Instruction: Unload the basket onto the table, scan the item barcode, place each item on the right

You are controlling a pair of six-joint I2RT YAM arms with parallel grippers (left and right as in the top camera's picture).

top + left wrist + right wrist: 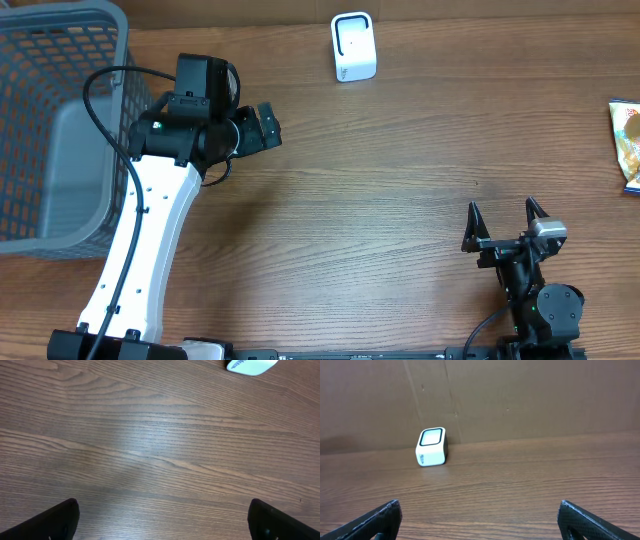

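The left gripper [268,128] and the right gripper [502,215] both have fingers wide apart and empty, and the small white box scanner [353,47] stands at the back of the brown wooden table [400,200].

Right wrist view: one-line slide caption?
Open right gripper low over the wooden table, facing the white barcode scanner near the back wall.

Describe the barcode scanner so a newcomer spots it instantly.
Start at the far edge of the table, right of the grey mesh basket. The scanner stands alone near the middle of that edge. It is the only small white rounded box, with a dark-rimmed window, unlike the colourful packet at the right edge.
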